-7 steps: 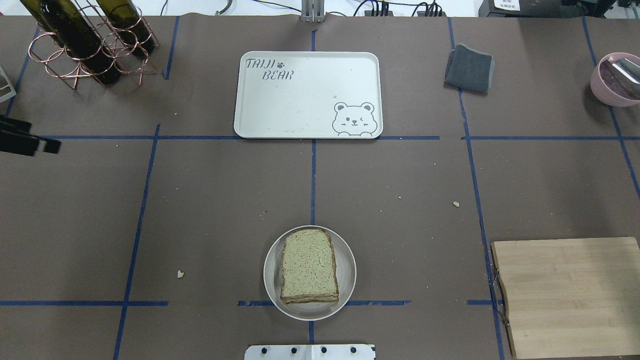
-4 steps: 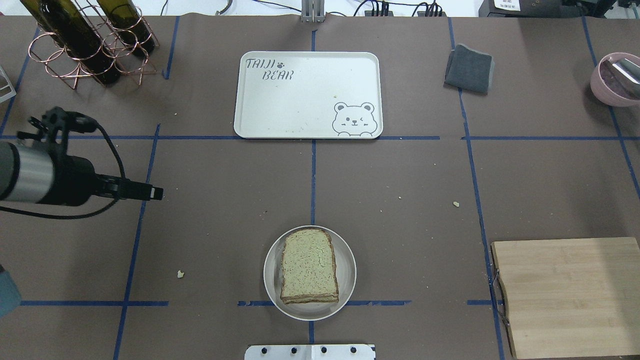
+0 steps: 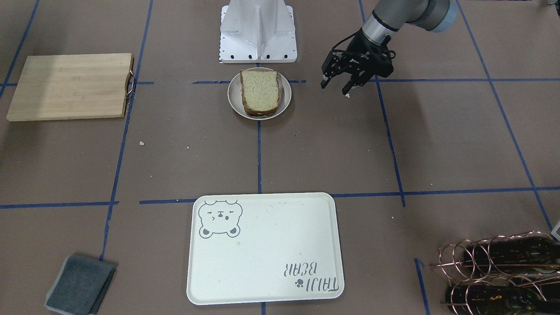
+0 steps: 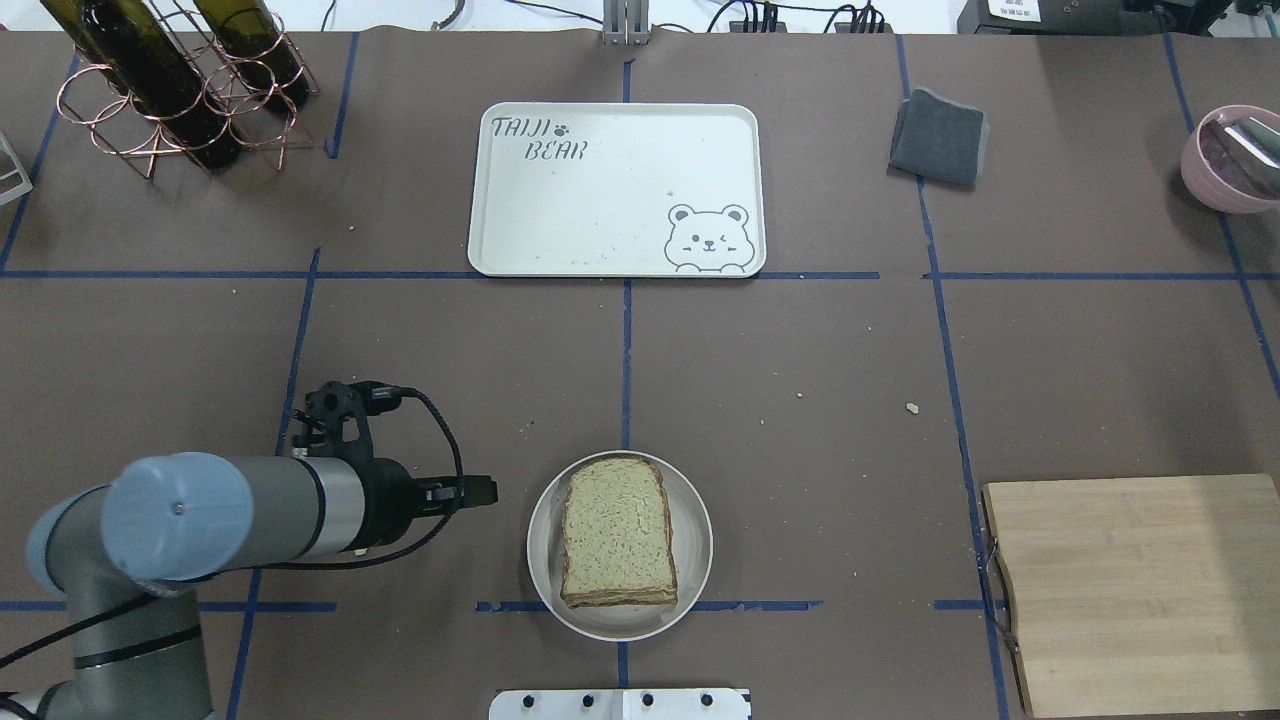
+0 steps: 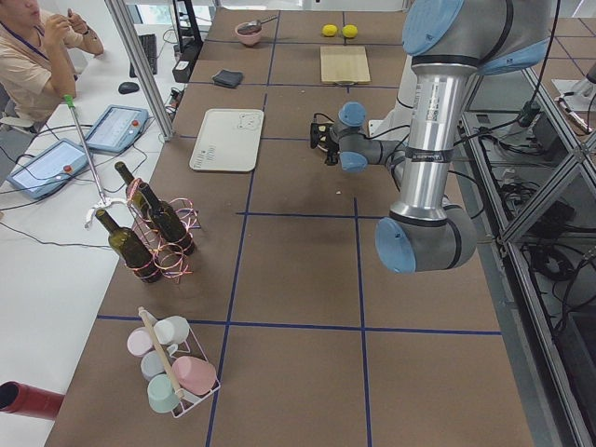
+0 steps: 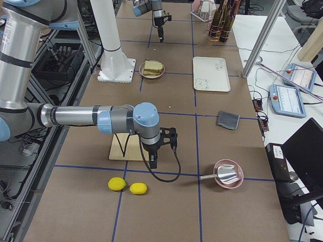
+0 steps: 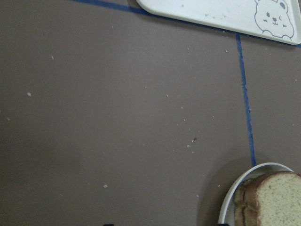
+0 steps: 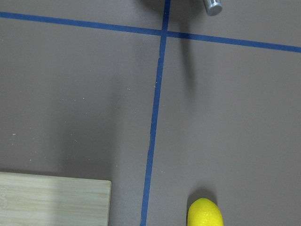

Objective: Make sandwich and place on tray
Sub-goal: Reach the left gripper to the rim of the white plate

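The sandwich [image 4: 617,535] lies on a small round off-white dish [image 4: 536,548] near the robot's edge of the table; only the speckled top slice and brown crusts show, and any filling is hidden. It also shows in the front view [image 3: 260,91] and at the lower right of the left wrist view [image 7: 268,197]. The cream tray [image 4: 600,200] with the bear drawing lies at the far centre, with nothing on it [image 3: 262,253]. My left gripper [image 3: 334,89] is open and empty, low over the table just left of the dish [image 4: 482,491]. My right gripper [image 6: 153,164] shows only in the exterior right view; it is open.
A wooden cutting board [image 4: 1130,590] lies at the near right. A grey cloth [image 4: 938,137], a pink bowl [image 4: 1230,160] and a copper rack of wine bottles [image 4: 180,80] stand along the far side. Two lemons [image 6: 117,184] lie beyond the board. Crumbs dot the brown paper.
My left arm has swung in from the table's left edge, towards the robot and to the right, and its gripper now sits beside the dish. The sandwich and tray have not moved.
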Robot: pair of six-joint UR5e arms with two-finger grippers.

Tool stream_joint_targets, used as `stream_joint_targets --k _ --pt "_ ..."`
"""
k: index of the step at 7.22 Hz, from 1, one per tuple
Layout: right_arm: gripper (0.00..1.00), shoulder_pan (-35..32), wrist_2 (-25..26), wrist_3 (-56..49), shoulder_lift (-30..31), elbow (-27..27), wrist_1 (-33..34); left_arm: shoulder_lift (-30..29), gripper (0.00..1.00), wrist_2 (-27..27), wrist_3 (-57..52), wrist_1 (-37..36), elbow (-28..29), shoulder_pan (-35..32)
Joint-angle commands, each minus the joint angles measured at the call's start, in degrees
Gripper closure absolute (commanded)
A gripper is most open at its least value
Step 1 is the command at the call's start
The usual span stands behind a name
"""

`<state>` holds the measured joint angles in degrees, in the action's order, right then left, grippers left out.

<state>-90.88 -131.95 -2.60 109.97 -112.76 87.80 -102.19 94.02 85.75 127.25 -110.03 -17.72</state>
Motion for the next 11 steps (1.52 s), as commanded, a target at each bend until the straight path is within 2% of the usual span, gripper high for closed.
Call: stream_joint_targets --k 1,3,5,6,7,8,11 --pt "0.00 -0.4 0.0 0.0 0.1 0.0 0.0 -4.0 0.41 -2.2 1.4 -0.7 4.2 2.7" --pt "0.00 -0.6 0.0 -0.1 0.1 0.6 -0.1 -4.5 0.45 -2.3 3.1 -0.8 4.4 6.9" --pt "0.00 -0.8 0.0 -0.1 0.0 0.6 -0.2 -4.8 0.55 -2.3 3.8 -0.8 4.6 7.5" --pt "0.00 -0.9 0.1 -0.1 0.0 0.6 -0.2 -4.9 0.68 -2.2 3.9 -0.8 4.6 7.5" --pt "0.00 -0.9 0.2 -0.2 0.0 0.8 -0.2 -5.2 0.89 -2.2 4.0 -0.8 4.7 7.5" --pt "0.00 -0.9 0.3 -0.2 0.0 1.1 -0.2 -5.2 1.00 -2.1 3.9 -0.7 4.6 7.4" --pt "0.00 -0.9 0.5 -0.2 -0.3 1.6 -0.2 -5.8 1.00 -1.8 4.2 -0.8 3.7 6.5"
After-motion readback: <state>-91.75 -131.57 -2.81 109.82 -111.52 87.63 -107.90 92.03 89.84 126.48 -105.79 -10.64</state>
